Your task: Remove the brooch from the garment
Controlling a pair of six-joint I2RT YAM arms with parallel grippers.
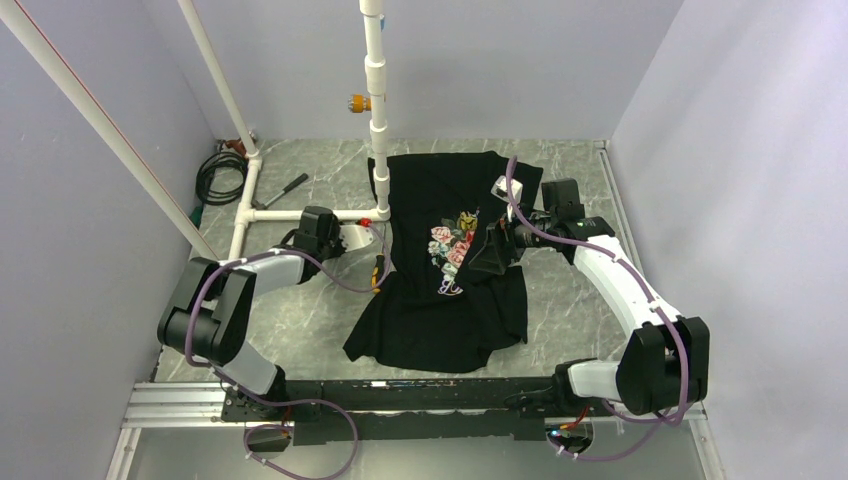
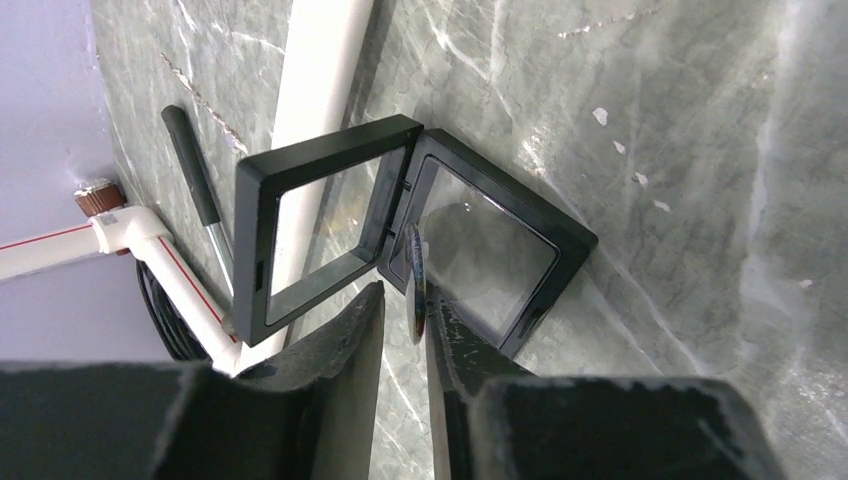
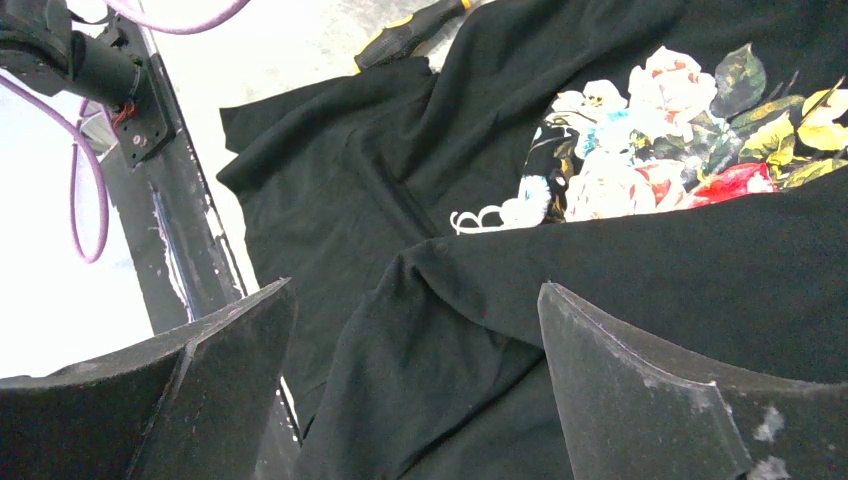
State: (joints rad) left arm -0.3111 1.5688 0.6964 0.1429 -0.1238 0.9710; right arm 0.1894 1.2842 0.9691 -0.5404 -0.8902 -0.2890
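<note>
The left claw (image 2: 404, 300) was letting go of the brooch (image 2: 415, 275) edge-on, already off the garment (image 3: 400, 180), just above an open black case (image 2: 500, 250), probably to put it inside. The right claw (image 3: 415, 290) stood spread over the cloth, perhaps to keep it still.

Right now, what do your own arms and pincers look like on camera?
The left arm and right arm have white links, bulky black joints and looping purple cables. The left pincer and right pincer are matte black wedges; the right's fingers carry pale scuffs.
</note>
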